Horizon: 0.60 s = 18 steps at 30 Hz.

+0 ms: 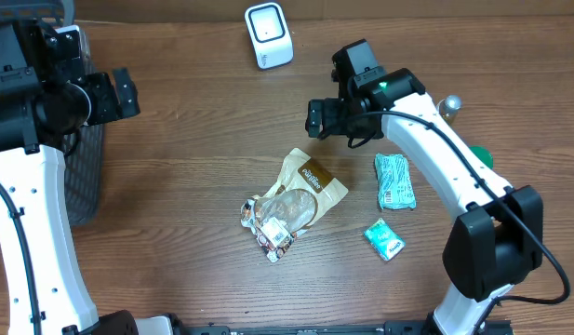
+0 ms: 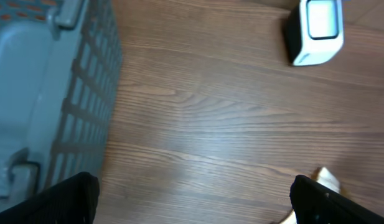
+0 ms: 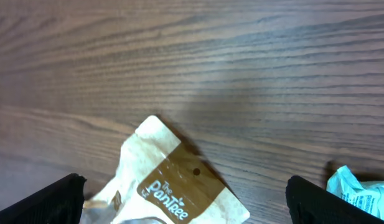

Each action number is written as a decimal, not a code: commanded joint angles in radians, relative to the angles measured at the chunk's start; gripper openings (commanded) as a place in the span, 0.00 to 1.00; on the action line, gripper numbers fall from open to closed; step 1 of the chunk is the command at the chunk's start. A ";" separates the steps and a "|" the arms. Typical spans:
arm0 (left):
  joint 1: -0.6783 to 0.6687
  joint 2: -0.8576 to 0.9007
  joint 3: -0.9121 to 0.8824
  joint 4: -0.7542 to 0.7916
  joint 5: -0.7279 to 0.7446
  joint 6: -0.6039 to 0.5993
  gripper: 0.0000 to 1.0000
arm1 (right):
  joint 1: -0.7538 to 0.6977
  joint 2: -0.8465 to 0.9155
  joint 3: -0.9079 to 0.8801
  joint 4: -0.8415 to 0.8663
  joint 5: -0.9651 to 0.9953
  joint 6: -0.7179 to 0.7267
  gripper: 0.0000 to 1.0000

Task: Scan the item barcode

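A beige and brown pouch (image 1: 300,191) marked "The Pantree" lies at the table's middle, its clear lower half showing snacks. The white barcode scanner (image 1: 268,35) stands at the far edge. My right gripper (image 1: 338,128) hovers open just beyond the pouch's top corner. In the right wrist view the pouch (image 3: 173,180) lies between and below the wide-apart fingertips (image 3: 45,202), untouched. My left gripper (image 1: 126,93) is open at the far left by the basket, with nothing between its fingers (image 2: 61,199). The scanner (image 2: 316,31) shows at the upper right of the left wrist view.
A teal packet (image 1: 394,180) and a smaller teal packet (image 1: 384,239) lie right of the pouch. A grey mesh basket (image 1: 82,177) stands at the left edge, also seen as the basket (image 2: 48,93) in the left wrist view. A green object (image 1: 482,156) sits behind the right arm.
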<state>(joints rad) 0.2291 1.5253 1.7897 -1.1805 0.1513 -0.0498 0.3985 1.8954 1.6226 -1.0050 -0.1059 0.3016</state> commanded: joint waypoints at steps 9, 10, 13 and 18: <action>-0.024 0.022 0.010 -0.129 0.249 -0.070 0.48 | -0.016 -0.001 -0.110 0.059 -0.088 -0.136 1.00; -0.034 0.030 0.010 -0.166 0.262 -0.070 0.27 | -0.016 -0.001 -0.117 0.068 -0.096 -0.136 1.00; -0.079 0.058 -0.009 -0.266 0.262 -0.051 0.04 | -0.016 0.000 -0.143 0.097 -0.126 -0.135 1.00; -0.178 0.096 -0.123 -0.294 0.265 -0.054 0.04 | -0.016 0.000 -0.177 0.137 -0.158 -0.135 1.00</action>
<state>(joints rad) 0.1051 1.5898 1.7420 -1.4780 0.3790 -0.1028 0.3866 1.8954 1.4670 -0.8848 -0.2295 0.1791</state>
